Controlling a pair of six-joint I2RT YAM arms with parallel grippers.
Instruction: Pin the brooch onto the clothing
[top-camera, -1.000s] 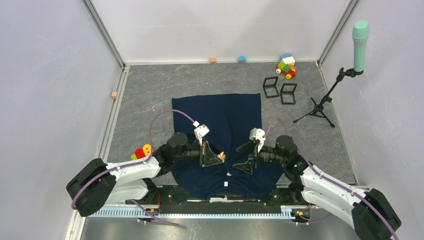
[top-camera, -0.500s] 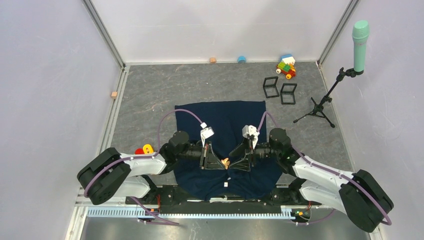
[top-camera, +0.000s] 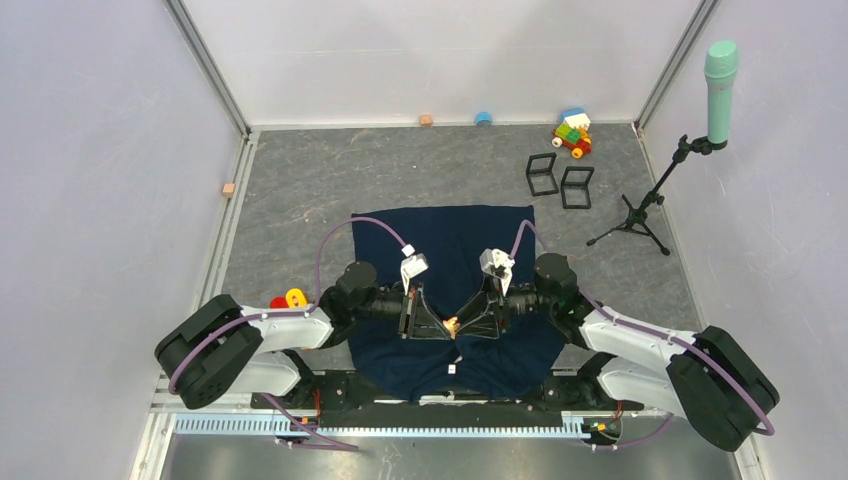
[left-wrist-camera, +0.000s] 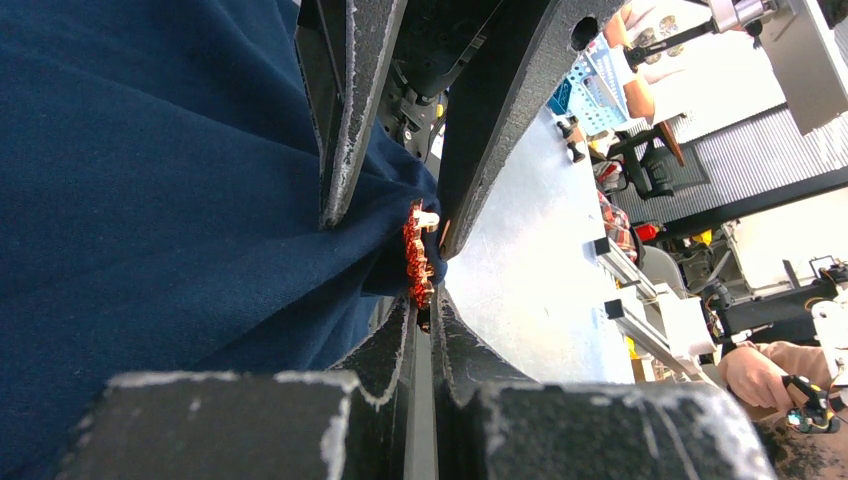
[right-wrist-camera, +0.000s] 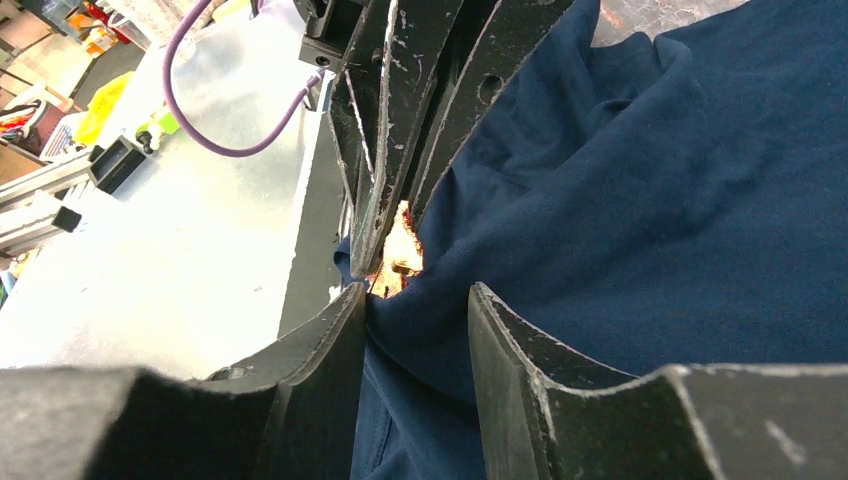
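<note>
Desk: grey, mottled desk between pale walls.
Far edge: a small orange block, a blue piece and a coloured block toy, all well apart from the shirt.
Right side: two black open frames just beside each other, and a teal microphone on a tripod stand.
Left side: a second orange block at the desk's edge, and a red-and-yellow toy just beside the left arm.
In the way: both claws' fingers crowd the brooch, and a raised fold of cloth hides part of it.
Shirt: the dark navy shirt lies on the desk in front of the arms. It is plain and soft, flat at the far end, and gathered into a ridge between the claws.
Brooch: small, orange-red and beaded, against the fold near the shirt's near end.
Left claw: narrow, its tips pinching the brooch.
Right claw: about half apart, astride the cloth fold. Whether it presses the cloth cannot be told.
</note>
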